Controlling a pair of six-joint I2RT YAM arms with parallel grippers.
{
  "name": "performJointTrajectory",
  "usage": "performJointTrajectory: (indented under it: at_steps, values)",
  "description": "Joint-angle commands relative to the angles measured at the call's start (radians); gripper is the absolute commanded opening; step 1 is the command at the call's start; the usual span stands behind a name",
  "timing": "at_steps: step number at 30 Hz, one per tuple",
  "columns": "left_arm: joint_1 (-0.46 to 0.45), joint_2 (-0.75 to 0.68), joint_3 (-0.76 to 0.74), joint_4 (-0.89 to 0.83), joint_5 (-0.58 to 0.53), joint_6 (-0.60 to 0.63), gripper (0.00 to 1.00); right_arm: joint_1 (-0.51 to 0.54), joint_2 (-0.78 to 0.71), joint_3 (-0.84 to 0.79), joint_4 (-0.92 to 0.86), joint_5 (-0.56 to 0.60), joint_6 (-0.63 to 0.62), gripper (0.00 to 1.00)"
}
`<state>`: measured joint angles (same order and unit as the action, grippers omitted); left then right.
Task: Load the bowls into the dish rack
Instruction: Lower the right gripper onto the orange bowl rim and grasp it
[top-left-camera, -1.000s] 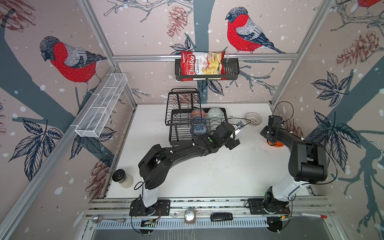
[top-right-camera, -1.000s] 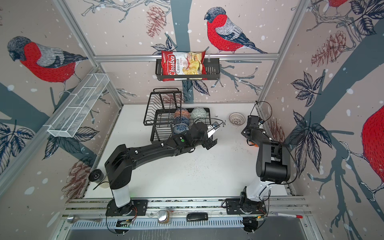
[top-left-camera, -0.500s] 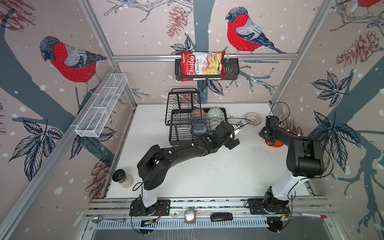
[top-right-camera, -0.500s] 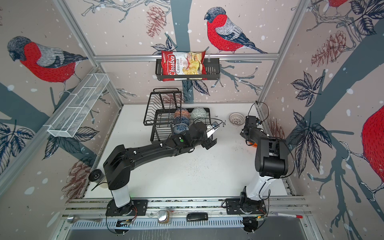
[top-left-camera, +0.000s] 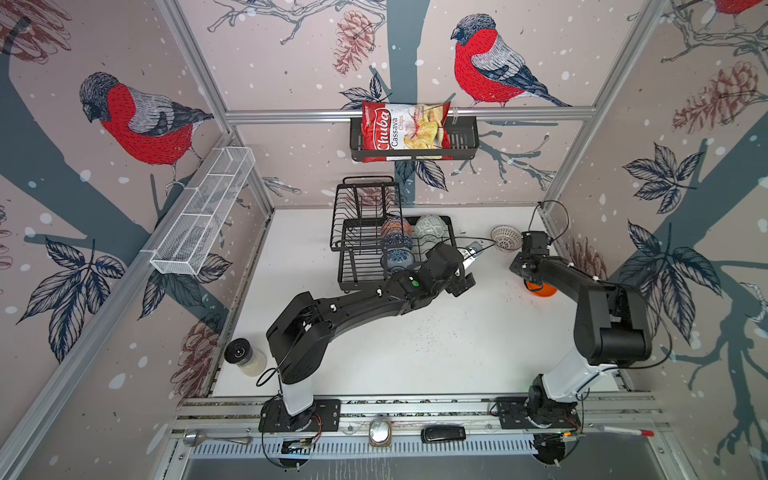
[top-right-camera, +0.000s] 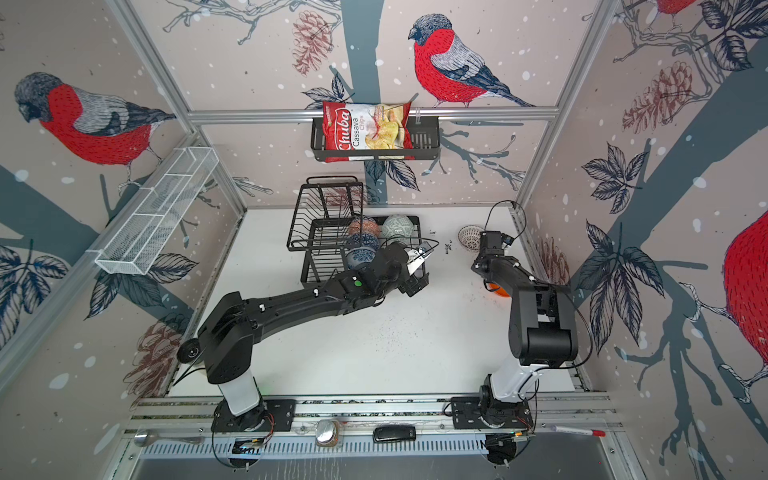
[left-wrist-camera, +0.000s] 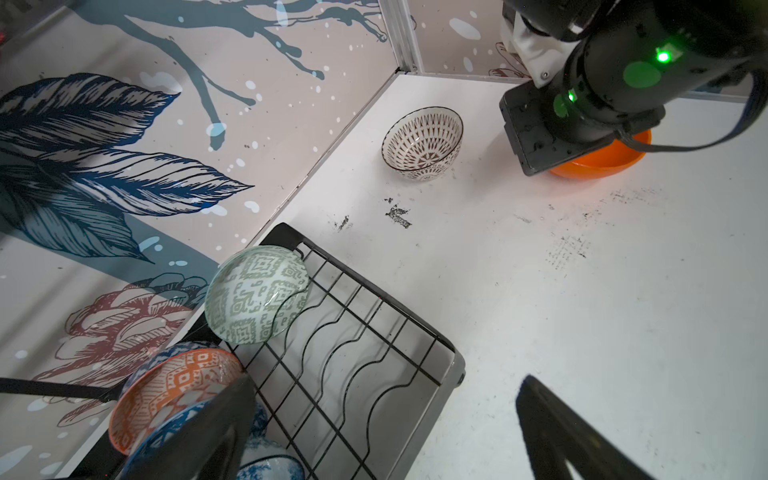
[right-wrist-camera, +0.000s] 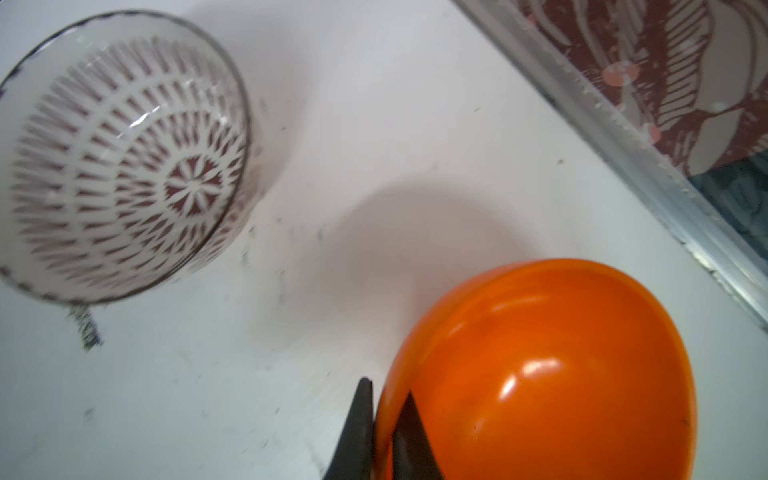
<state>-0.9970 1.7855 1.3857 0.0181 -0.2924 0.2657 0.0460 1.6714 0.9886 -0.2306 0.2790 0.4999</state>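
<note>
The black wire dish rack (top-left-camera: 357, 253) stands at the back of the table. Propped in it are the grey-white bowl (left-wrist-camera: 257, 293), the orange-white bowl (left-wrist-camera: 174, 386), the blue triangle bowl (top-left-camera: 397, 243) and the blue floral bowl (top-left-camera: 397, 261). On the table to its right the white lattice bowl (top-left-camera: 505, 238) sits upright. Near the right wall is the plain orange bowl (right-wrist-camera: 540, 374). My right gripper (right-wrist-camera: 386, 390) is shut on that bowl's rim, one finger inside and one outside. My left gripper (left-wrist-camera: 386, 380) hangs open over the rack's right front corner, holding nothing.
A black slatted basket (top-left-camera: 415, 145) with a chips bag hangs on the back wall. A white mesh shelf (top-left-camera: 203, 216) runs along the left wall. A black-lidded jar (top-left-camera: 243, 355) stands at the front left. The right wall's metal rail (right-wrist-camera: 623, 137) runs close behind the orange bowl.
My right gripper has closed onto the orange bowl's rim and its arm has shifted slightly left. The left arm has moved slightly and stayed open.
</note>
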Motion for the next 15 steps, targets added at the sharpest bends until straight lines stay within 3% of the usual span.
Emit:
performJointTrajectory:
  at_steps: [1, 15]
  values:
    - [0.007, -0.028, -0.014, 0.083, -0.039, 0.009, 0.98, 0.052, -0.02, -0.004, -0.073, -0.02, 0.006, 0.01]
    - [0.072, -0.051, -0.03, 0.1, -0.037, -0.048, 0.98, 0.265, -0.017, -0.025, -0.116, -0.149, 0.004, 0.01]
